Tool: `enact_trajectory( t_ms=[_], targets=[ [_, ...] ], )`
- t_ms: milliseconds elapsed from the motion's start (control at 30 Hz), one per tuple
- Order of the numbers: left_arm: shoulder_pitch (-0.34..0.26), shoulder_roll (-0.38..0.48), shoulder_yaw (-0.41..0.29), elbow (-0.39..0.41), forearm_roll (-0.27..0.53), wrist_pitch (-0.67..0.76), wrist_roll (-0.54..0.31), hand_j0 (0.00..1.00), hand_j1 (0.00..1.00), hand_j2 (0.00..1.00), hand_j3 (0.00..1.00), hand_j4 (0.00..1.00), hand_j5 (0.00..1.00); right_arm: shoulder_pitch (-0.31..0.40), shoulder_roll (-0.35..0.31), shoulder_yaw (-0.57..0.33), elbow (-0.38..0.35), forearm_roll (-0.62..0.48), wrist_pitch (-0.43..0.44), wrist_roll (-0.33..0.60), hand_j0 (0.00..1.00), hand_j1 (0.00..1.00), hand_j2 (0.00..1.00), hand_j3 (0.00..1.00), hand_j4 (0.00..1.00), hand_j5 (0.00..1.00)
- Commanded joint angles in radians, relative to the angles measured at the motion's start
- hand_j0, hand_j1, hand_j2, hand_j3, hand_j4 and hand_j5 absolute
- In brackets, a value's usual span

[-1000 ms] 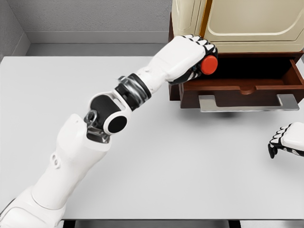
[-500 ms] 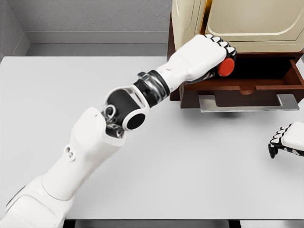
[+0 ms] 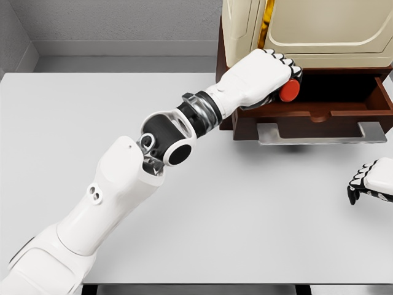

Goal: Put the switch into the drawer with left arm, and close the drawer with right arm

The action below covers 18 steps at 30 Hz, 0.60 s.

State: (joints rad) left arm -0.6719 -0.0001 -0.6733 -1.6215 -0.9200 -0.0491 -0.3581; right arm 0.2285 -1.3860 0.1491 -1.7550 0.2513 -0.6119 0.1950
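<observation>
Left robot hand [image 3: 265, 74] gripping switch [image 3: 290, 91] over drawer [image 3: 319, 114]

Right of the left hand [image 3: 261, 77] the open drawer [image 3: 319, 101] is unobstructed. The cream cabinet [image 3: 319, 31] hangs close above it. Below the hand the table [image 3: 245, 209] lies open

Round red plastic switch [image 3: 290, 91], dark reddish-brown wooden drawer [image 3: 319, 114] with flat silver metal handle [image 3: 322, 133], cream panelled cabinet [image 3: 325, 31], pale grey bench [image 3: 245, 215], white left hand [image 3: 261, 75] with black-jointed fingers [image 3: 284, 59]
</observation>
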Motion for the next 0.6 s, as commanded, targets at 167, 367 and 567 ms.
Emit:
enact_trajectory(
  t_ms=[167,367,567],
  targets=[
    [0.000,0.000,0.000,0.000,-0.011,0.003,0.001,0.82,0.82,0.82,0.82,0.82,0.82,0.000,-0.002,0.000,0.000,-0.006,0.001,0.000,0.37,0.37,0.37,0.37,0.37,0.37],
    [0.000,0.000,-0.008,0.000,-0.013,0.005,0.001,0.83,0.83,0.83,0.83,0.83,0.83,0.000,-0.002,0.000,0.002,-0.007,0.001,0.000,0.37,0.37,0.37,0.37,0.37,0.37],
    [0.000,0.000,-0.008,0.000,-0.013,0.006,0.001,0.83,0.83,0.83,0.83,0.83,0.83,0.000,-0.002,0.000,0.000,-0.007,0.001,0.000,0.37,0.37,0.37,0.37,0.37,0.37]
  ],
)
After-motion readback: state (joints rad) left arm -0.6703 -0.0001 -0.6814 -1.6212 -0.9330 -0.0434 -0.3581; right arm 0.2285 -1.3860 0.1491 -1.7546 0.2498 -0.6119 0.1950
